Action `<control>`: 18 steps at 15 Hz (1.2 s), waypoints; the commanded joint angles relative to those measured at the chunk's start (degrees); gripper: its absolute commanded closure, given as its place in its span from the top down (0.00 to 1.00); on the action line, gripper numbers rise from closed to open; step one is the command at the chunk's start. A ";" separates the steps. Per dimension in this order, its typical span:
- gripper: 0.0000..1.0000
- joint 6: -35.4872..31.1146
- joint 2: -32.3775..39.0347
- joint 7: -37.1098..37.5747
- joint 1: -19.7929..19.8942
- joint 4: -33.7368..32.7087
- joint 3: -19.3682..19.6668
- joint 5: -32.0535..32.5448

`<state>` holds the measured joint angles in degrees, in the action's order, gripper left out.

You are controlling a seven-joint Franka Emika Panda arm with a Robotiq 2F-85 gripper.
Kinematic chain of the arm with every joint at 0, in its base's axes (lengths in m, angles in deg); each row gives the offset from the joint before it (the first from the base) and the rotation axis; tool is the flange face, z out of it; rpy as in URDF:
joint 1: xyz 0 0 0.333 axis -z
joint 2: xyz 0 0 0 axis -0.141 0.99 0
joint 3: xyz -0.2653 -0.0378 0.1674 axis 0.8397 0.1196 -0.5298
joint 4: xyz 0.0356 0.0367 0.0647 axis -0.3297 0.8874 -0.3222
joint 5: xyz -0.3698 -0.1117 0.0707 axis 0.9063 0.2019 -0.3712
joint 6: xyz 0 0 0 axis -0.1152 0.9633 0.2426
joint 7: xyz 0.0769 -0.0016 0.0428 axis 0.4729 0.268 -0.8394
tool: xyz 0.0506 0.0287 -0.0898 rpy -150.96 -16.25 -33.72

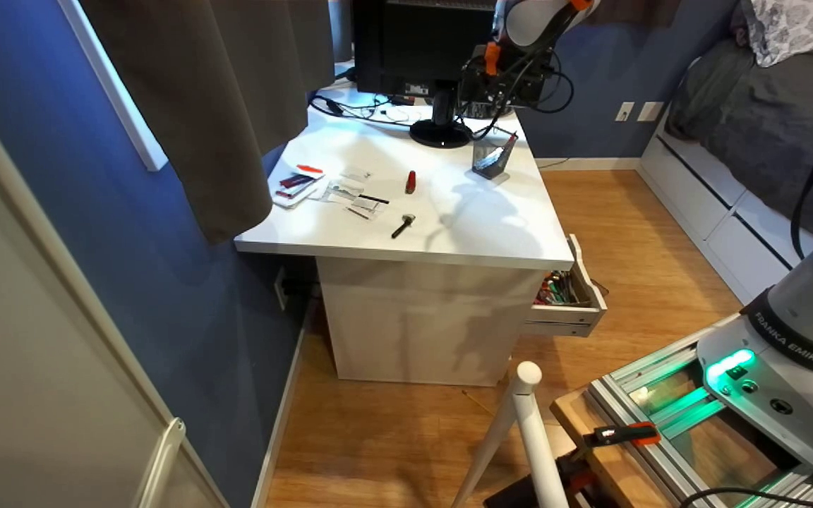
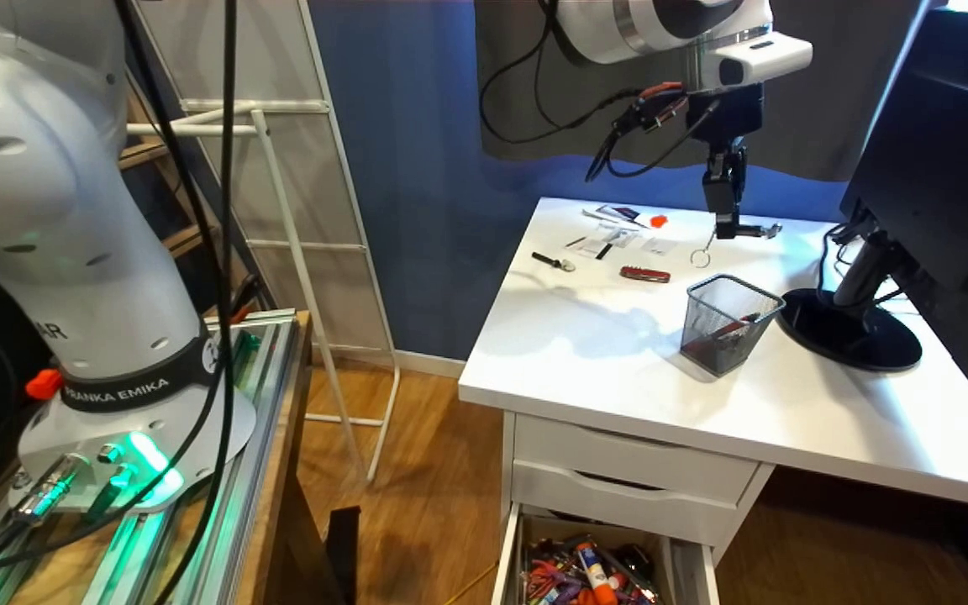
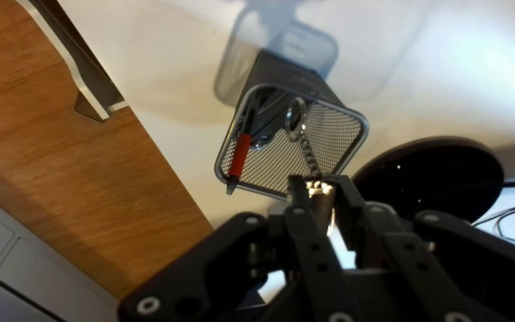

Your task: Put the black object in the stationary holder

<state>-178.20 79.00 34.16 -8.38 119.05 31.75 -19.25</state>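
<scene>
Gripper (image 3: 320, 184), almost closed, pinches keychain (image 3: 323, 205). Mesh cup (image 3: 332, 129) below gripper. Grabbing looks done; dropping in left.

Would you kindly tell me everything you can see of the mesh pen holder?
The pen holder is a dark, metal-looking mesh cup with a grey rim, squarish with rounded corners, narrowing downward. It stands upright on the white desk, near the monitor foot. A partly red pen leans in it past the rim, beside dark items I cannot identify.
</scene>
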 commanded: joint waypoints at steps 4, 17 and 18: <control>0.05 -3.36 3.02 10.07 1.18 -0.50 0.67 5.54; 0.06 -2.97 10.60 0.34 5.51 -3.61 -4.53 -3.27; 0.09 -2.91 10.93 -1.00 5.82 -3.88 -4.85 -4.15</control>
<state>-180.75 88.46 37.53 -4.42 117.08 28.77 -20.07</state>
